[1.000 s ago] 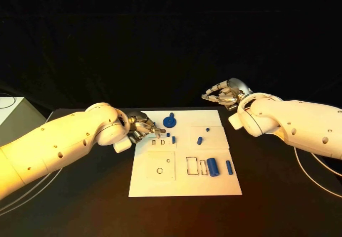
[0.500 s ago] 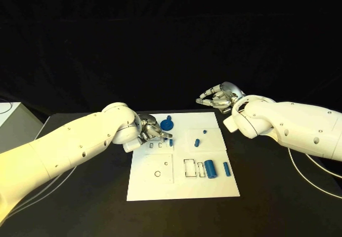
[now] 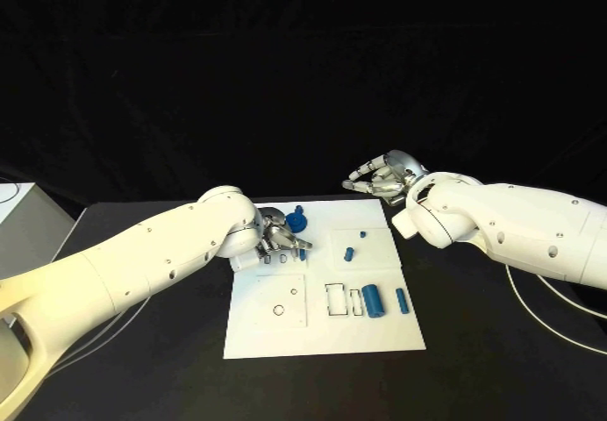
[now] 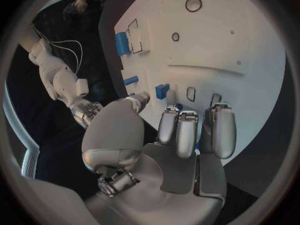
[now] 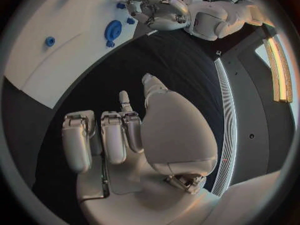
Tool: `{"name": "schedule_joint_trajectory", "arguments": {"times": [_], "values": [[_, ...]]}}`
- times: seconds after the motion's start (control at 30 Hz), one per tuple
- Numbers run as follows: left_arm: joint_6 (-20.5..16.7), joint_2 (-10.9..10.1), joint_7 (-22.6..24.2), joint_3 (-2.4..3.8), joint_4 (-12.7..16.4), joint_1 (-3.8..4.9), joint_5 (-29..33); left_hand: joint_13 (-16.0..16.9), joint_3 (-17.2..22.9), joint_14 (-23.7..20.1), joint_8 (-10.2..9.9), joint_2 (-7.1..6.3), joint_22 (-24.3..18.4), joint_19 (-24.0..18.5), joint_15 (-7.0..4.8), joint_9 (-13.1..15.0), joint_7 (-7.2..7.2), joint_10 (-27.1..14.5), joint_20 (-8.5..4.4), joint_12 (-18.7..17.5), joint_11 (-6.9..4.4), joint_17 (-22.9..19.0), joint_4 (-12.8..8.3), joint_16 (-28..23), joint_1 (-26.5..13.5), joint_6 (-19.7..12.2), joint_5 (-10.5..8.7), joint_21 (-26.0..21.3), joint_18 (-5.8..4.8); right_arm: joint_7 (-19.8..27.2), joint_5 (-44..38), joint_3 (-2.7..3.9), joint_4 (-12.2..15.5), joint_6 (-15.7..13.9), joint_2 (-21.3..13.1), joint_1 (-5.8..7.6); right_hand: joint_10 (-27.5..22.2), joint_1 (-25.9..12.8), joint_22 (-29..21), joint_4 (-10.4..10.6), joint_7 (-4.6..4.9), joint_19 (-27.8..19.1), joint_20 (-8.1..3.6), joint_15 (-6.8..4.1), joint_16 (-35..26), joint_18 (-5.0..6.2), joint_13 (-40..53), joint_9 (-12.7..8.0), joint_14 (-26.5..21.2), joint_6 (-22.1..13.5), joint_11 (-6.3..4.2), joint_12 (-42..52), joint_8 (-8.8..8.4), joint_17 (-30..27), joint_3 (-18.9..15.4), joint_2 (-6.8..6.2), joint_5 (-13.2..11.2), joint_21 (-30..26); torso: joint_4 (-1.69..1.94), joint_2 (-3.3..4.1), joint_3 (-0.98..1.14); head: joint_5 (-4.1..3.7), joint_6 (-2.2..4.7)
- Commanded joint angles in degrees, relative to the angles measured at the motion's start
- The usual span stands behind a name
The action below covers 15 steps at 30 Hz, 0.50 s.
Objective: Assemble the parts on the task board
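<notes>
- Several small blue parts [image 3: 374,299] lie on the white task board [image 3: 323,338], which sits centre frame in the head view on the black table [image 3: 152,368]: a fat cylinder with a slimmer bar [image 3: 403,301] beside it at the board's lower right, two little pieces [image 3: 349,254] mid-right, and a round disc-like part [image 3: 297,220] at its upper left.
- You can judge them as light, rigid, smooth plastic; they look likely to roll or skid, so pinch each across its short sides with fingertips, not the palm.
- Your left hand [image 3: 276,239] hovers over the board's upper left corner, fingers curled down near a small blue piece [image 4: 162,91]; from the wrist view they seem to hold nothing, yet contact at the fingertips is hidden, so you cannot tell.
- Your right hand [image 3: 380,176] sits above the board's upper right edge, off the board, fingers apart and empty.
- Much of the slots under the left hand is covered, and the tiny parts' exact shapes are hard to make out.
</notes>
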Motion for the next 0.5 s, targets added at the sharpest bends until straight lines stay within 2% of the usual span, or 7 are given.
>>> {"name": "schedule_joint_trajectory", "arguments": {"times": [0.03,0.27,0.5], "values": [[0.88,0.42,0.16,-0.18,-0.37,0.01,-0.47,0.09,0.49,5.94,0.39,-0.25,-0.02,-0.03,-0.46,0.5,-0.38,0.09,-0.42,-0.35,-0.42,15.09,-0.03,0.21,0.19,-0.04,0.13,0.32,-0.67,-0.28,-0.75,0.01,-0.05,0.95,0.12,-0.03,3.08,0.18,13.23,0.06,0.07,5.37,0.21,0.02,-0.2,-0.3,12.56,0.05,4.61,-0.35,-0.05,-0.16,0.21,9.18,0.44,0.08,0.4,-0.27,-0.25,0.4,-0.04,0.2,-0.06],[1.41,0.68,0.14,-0.45,-0.94,-0.02,-0.57,0.21,1.03,5.94,1.07,-0.54,0.01,-0.02,-0.63,1.68,-0.58,0.16,-0.59,-0.36,-0.61,15.09,-0.02,0.21,0.19,0.02,0.11,0.32,-0.67,-0.34,-0.84,0.01,0.0,1.01,0.17,-0.04,3.08,0.06,13.21,0.09,0.09,5.37,0.22,0.03,-0.21,-0.3,12.56,0.04,4.61,-0.4,-0.03,-0.16,0.21,9.18,0.46,0.11,0.53,-0.29,-0.55,0.8,-0.09,0.51,-0.18],[1.58,0.6,0.13,-0.49,-0.88,-0.03,-0.73,0.21,1.29,5.94,1.3,-0.6,0.07,0.01,-0.7,2.13,-0.66,0.15,-0.65,-0.39,-0.68,15.09,-0.06,0.21,0.29,-0.01,0.12,0.33,-0.68,-0.38,-0.85,0.01,0.02,1.1,0.11,-0.05,3.08,0.06,13.21,0.09,0.09,5.37,0.22,0.03,-0.21,-0.3,12.56,0.04,4.61,-0.4,-0.03,-0.16,0.21,9.18,0.46,0.11,0.53,-0.29,-0.56,0.83,-0.05,0.54,-0.35]]}}
